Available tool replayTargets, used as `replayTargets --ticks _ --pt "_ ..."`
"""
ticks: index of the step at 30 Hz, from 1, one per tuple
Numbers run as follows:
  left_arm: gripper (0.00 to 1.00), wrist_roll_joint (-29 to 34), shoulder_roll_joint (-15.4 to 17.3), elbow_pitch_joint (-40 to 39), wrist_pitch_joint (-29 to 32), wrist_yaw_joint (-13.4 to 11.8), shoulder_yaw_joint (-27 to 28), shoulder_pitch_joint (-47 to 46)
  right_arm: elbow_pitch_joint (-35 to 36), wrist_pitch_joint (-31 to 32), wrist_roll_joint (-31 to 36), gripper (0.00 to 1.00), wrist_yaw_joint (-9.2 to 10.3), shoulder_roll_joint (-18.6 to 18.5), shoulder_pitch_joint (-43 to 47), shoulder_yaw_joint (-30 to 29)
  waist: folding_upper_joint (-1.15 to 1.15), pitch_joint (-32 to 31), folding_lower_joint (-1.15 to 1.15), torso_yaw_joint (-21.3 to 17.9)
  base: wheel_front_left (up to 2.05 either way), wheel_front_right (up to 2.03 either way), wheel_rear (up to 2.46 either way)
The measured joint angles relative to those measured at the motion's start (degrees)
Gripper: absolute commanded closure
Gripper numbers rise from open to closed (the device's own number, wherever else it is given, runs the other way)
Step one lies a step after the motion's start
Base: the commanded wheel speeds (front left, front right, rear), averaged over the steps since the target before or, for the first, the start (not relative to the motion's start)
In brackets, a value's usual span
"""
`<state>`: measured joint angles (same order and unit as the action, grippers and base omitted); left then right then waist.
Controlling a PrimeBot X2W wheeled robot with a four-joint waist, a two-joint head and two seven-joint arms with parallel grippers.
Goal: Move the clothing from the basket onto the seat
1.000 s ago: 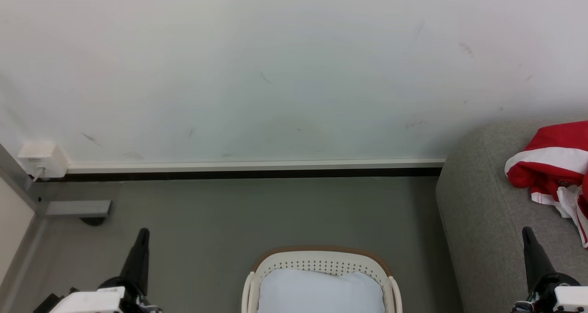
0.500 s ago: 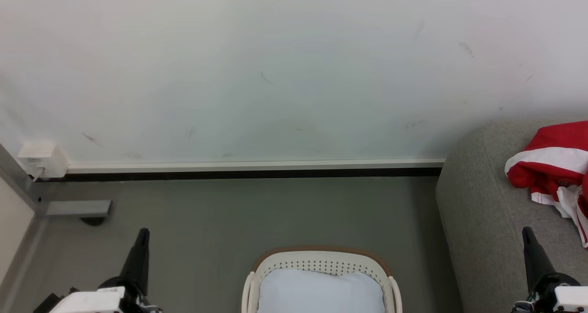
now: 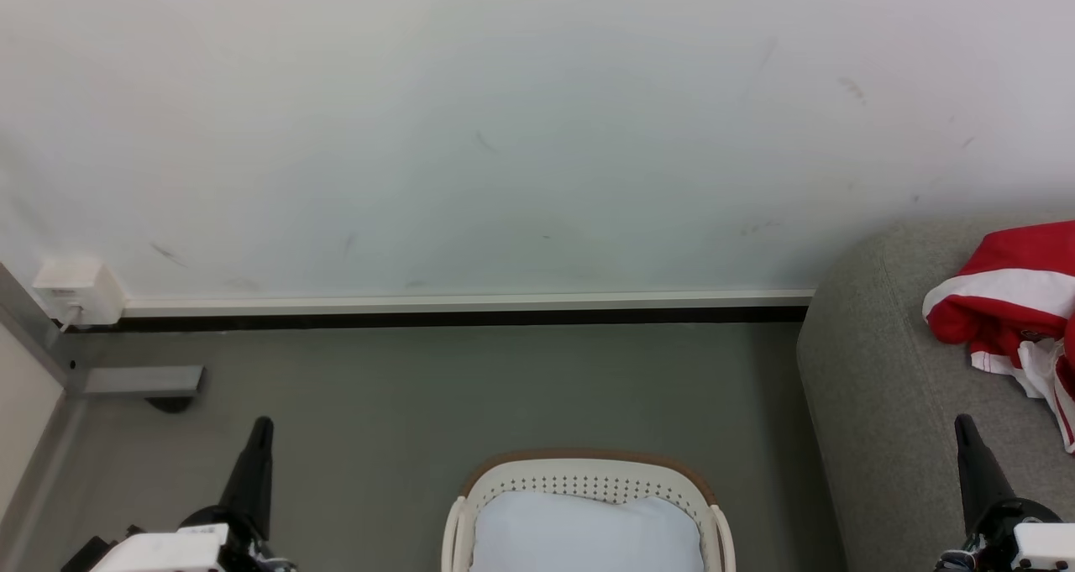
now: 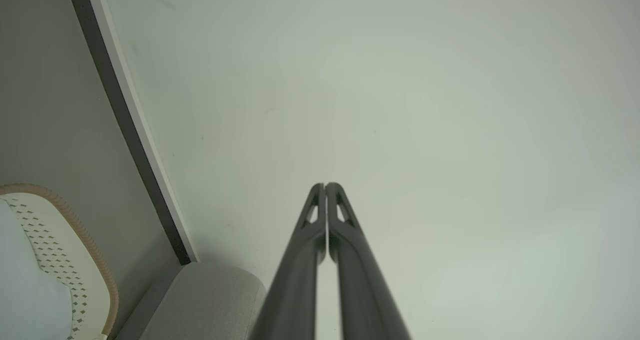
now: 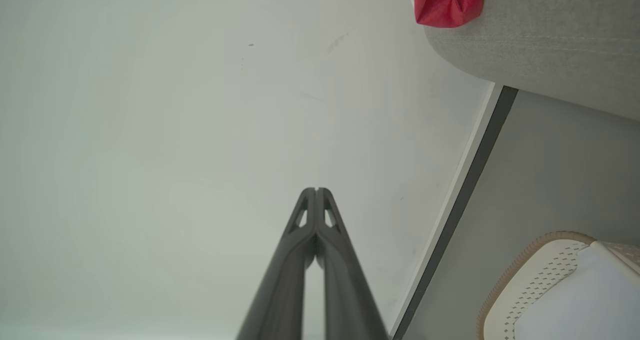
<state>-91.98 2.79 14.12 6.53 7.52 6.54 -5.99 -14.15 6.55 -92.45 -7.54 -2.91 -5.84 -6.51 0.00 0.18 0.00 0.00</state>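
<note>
The red clothing (image 3: 1012,303) with white stripes lies crumpled on the grey seat (image 3: 882,387) at the right. The cream basket (image 3: 588,480) with its brown rim stands on the floor at bottom centre and holds a plain white pad (image 3: 588,534). My left gripper (image 3: 262,425) is shut and empty, left of the basket. My right gripper (image 3: 964,422) is shut and empty over the seat's front, below the clothing. In the wrist views each pair of fingertips (image 4: 325,185) (image 5: 316,189) meets.
A white wall with a white and black skirting (image 3: 462,310) runs behind the grey floor. A white socket box (image 3: 76,291) and a grey metal foot (image 3: 138,383) sit at the far left. The basket's rim (image 4: 95,260) (image 5: 520,265) shows in both wrist views.
</note>
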Motion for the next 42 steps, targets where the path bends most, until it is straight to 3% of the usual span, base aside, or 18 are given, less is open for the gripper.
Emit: replayTargets --ticks 42 --pt "1.00 0.00 0.00 0.00 0.00 0.00 0.00 -0.01 0.00 0.01 0.00 1.00 0.00 0.01 -0.01 -0.01 0.00 0.00 0.00 0.00 0.00 0.00 0.00"
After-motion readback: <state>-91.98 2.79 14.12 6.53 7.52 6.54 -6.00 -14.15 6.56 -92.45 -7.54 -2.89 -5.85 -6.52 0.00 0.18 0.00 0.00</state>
